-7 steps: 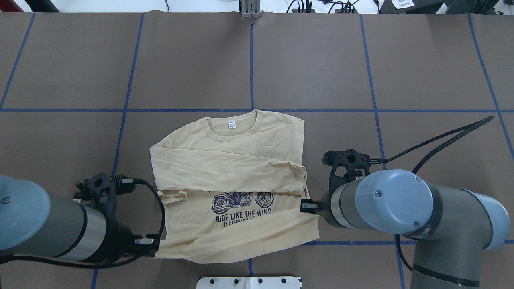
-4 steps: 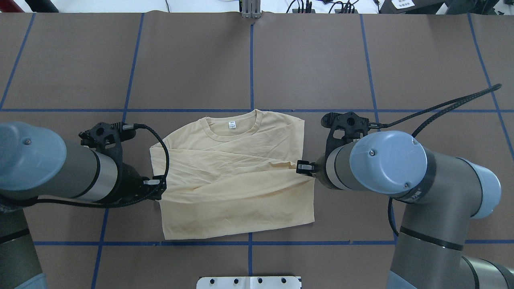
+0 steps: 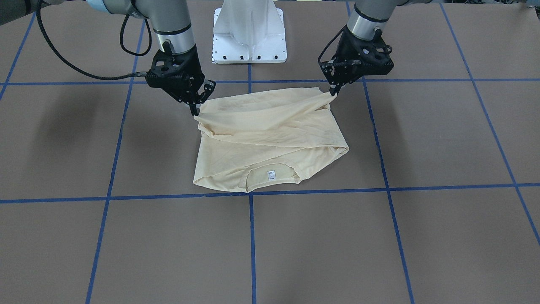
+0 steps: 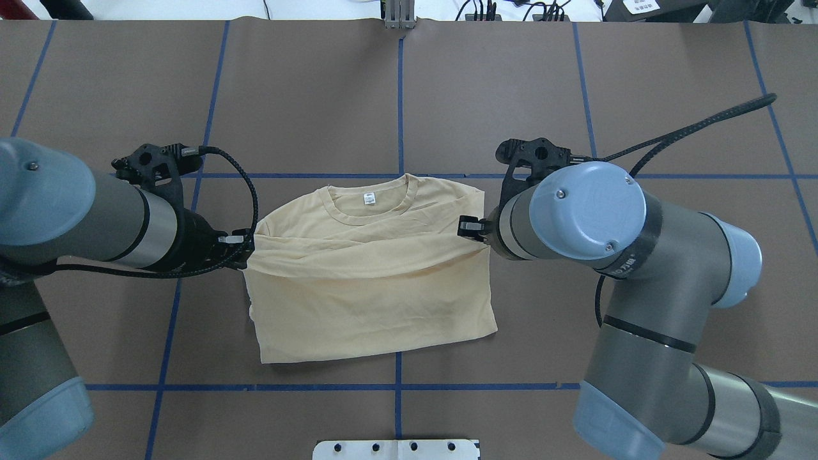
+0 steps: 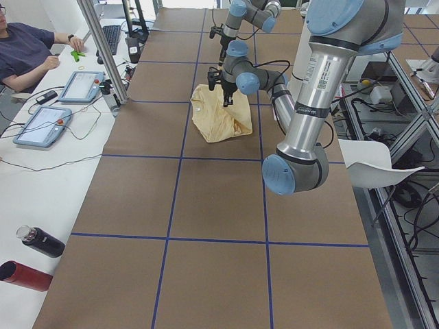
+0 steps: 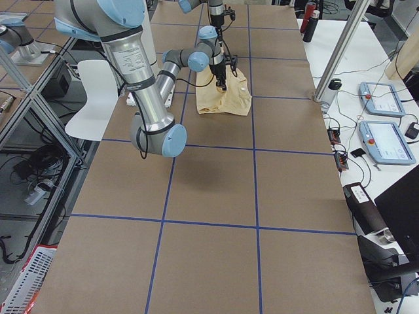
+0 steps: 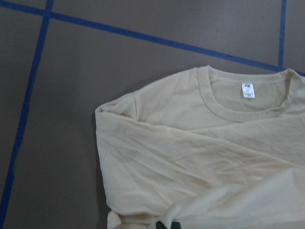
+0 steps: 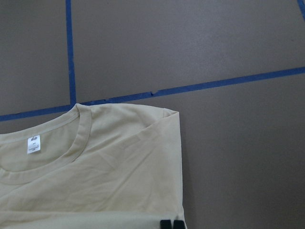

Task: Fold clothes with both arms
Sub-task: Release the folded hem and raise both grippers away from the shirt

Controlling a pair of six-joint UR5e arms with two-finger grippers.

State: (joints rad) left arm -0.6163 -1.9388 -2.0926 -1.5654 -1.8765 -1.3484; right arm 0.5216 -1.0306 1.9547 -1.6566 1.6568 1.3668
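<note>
The cream-yellow long-sleeved T-shirt (image 4: pixel 370 287) lies mid-table, its collar and white neck label (image 4: pixel 369 198) on the far side from the robot. Its lower half is folded up over the chest, which hides the print. My left gripper (image 4: pixel 246 248) is shut on the hem corner at the shirt's left edge, shown on the right in the front-facing view (image 3: pixel 335 90). My right gripper (image 4: pixel 468 227) is shut on the opposite hem corner (image 3: pixel 195 110). Both corners are held well above the table, with the hem stretched between them. The wrist views show the collar (image 7: pixel 238 100) (image 8: pixel 57 152) ahead of each gripper.
Blue tape lines (image 4: pixel 400 96) grid the brown table cover. The white pedestal base (image 3: pixel 249 33) stands at the robot's edge of the table. In the exterior left view a seated person (image 5: pixel 24 48), tablets (image 5: pixel 41 123) and bottles (image 5: pixel 41 241) line the far bench.
Both grippers have carried the hem away from the robot towards the collar. The fold now covers the print, and the folded near edge has moved further from the base.
</note>
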